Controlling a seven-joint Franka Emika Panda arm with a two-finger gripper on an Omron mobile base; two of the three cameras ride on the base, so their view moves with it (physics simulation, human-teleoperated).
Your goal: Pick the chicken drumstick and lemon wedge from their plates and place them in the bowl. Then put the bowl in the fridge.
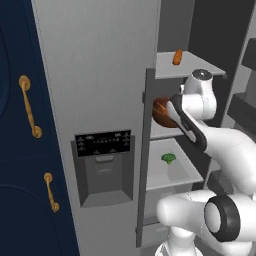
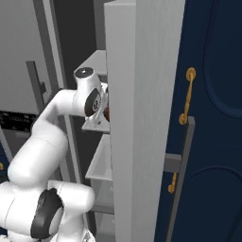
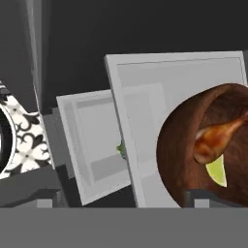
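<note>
Quick look at where things sit. The fridge point(image 1: 95, 75) has its dispenser door shut on the left, and the compartment beside it stands open with pale shelves showing. The bowl point(image 1: 161, 112) sits on the middle shelf point(image 1: 160, 131), partly hidden behind the robot's arm point(image 1: 200, 100), which reaches right into the compartment.

The hand view is the good one. The bowl point(image 3: 177, 150) fills the right side, dark, glossy and brown. You can see straight into it. The chicken drumstick point(image 3: 215, 138) lies inside with its thin bone end pointing toward the rim. The lemon wedge point(image 3: 217, 173) is tucked just beside the drumstick's fat end, so both things are in the bowl. Behind it is the grey shelf it rests on.

The hand point(image 3: 121, 202) is spread wide. One finger is far off at the left and the other is just beside the bowl's near wall, and nothing is pinched between them, so it isn't gripping anything.

Other stuff in the fridge: a small orange carrot-like item point(image 1: 177, 56) on the top shelf and a green broccoli floret point(image 1: 168, 158) on the lower shelf point(image 1: 172, 175), each alone. In the right base view a sliver of the bowl point(image 2: 108, 113) peeks out past the open door's edge. Navy cabinets point(image 1: 20, 150) with brass handles flank the fridge.
</note>
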